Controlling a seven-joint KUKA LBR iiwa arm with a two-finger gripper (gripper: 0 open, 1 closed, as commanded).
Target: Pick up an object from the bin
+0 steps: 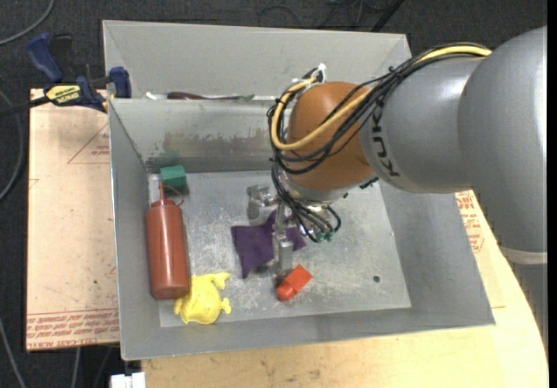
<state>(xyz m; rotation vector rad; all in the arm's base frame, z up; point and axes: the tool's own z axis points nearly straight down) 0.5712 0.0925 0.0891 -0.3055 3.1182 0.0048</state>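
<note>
The gripper (280,270) reaches down near the middle of the bin (370,247), its tip at the right edge of a crumpled purple cloth (252,245) and just beside a small orange-red block (294,283) that lies toward the front wall. Whether the fingers are apart or together cannot be told. Further left, a yellow soft toy (202,299) lies in the front left corner, a red bottle (167,243) lies along the left wall, and a green block (174,176) sits at the back left corner.
</note>
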